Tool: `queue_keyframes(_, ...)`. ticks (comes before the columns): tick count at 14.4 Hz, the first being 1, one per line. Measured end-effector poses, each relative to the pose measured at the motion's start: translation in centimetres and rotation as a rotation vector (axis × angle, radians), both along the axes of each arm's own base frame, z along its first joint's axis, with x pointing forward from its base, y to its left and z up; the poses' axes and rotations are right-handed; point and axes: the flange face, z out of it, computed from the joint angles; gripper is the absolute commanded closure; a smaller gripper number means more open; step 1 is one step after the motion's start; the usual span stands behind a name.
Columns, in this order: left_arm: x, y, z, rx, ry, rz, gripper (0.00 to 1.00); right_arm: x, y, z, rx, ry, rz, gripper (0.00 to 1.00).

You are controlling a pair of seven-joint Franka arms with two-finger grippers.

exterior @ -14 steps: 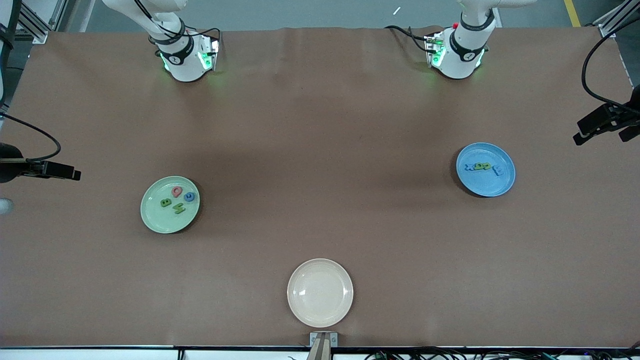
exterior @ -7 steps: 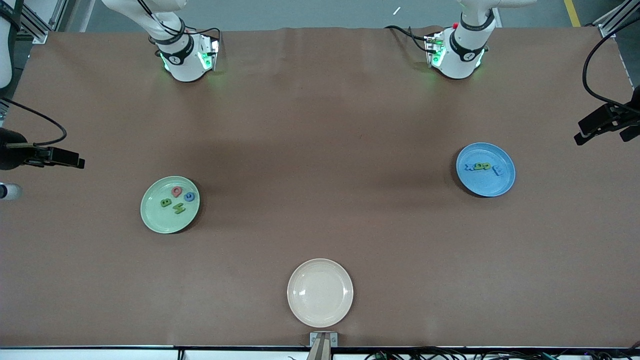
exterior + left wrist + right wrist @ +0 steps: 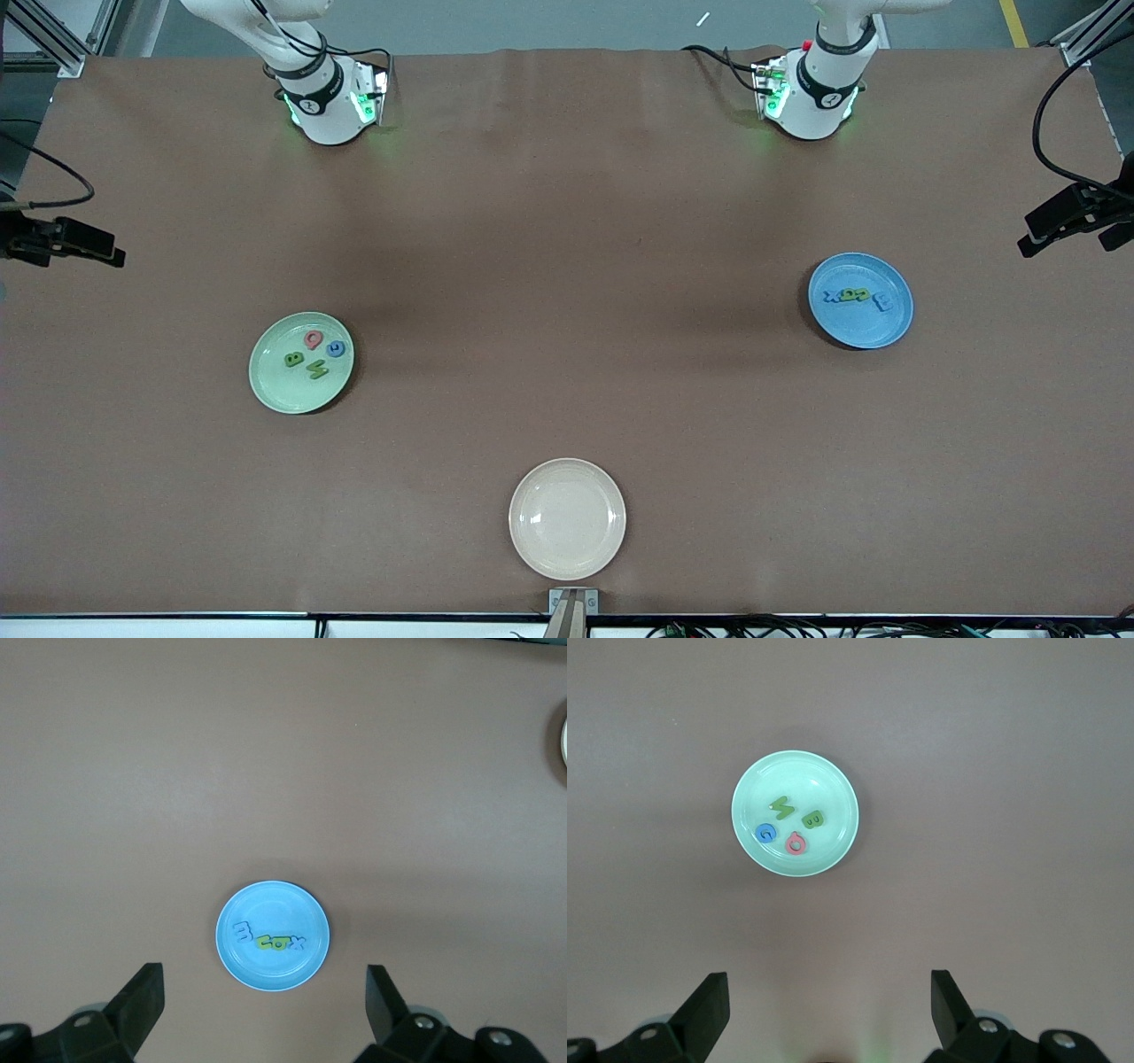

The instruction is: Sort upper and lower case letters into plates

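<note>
A pale green plate (image 3: 267,383) (image 3: 837,797) lies toward the right arm's end of the table. It holds a pink letter (image 3: 313,338) (image 3: 796,843), a blue letter (image 3: 335,348) (image 3: 768,834) and two green letters (image 3: 293,359) (image 3: 782,805). A blue plate (image 3: 864,330) (image 3: 266,974) toward the left arm's end holds a row of blue and green letters (image 3: 855,298) (image 3: 270,942). My left gripper (image 3: 264,981) hangs open and empty high over the blue plate's edge. My right gripper (image 3: 828,983) is open and empty, high over bare table beside the green plate.
An empty cream plate (image 3: 567,567) (image 3: 563,740) sits near the table's front edge, in the middle. Dark arm parts with cables show at the front view's side edges (image 3: 62,241) (image 3: 1072,217). Both arm bases (image 3: 328,97) (image 3: 811,89) stand along the back edge.
The right arm's dark part at the front view's edge has drifted toward the bases' side. Plates, letters and the left arm have not moved.
</note>
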Motion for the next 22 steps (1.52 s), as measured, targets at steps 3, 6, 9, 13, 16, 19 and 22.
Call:
queue_keyframes(3,0.0,0.0,0.0,0.000,0.000,0.000,0.00,-1.8,-0.5,1.6,-0.003,-0.023,0.022,0.00)
queue_keyframes(6,0.0,0.0,0.0,0.000,0.000,0.000,0.00,-3.6,-0.5,3.4,-0.003,-0.051,0.025,0.00)
queue_keyframes(9,0.0,0.0,0.0,0.000,0.000,0.000,0.00,-5.0,-0.4,4.9,-0.001,-0.075,0.029,0.00)
queue_keyframes(13,0.0,0.0,0.0,0.000,0.000,0.000,0.00,-5.1,0.0,4.9,-0.001,-0.081,0.041,0.00)
queue_keyframes(16,0.0,0.0,0.0,0.000,0.000,0.000,0.00,-5.0,0.2,4.7,-0.001,-0.081,0.045,0.00)
queue_keyframes(19,0.0,-0.1,0.0,0.000,0.000,-0.002,0.00,-4.9,0.5,4.6,-0.001,-0.080,0.053,0.00)
queue_keyframes(22,0.0,-0.1,0.0,0.000,0.000,-0.002,0.00,-4.9,0.9,4.4,0.000,-0.076,0.060,0.00)
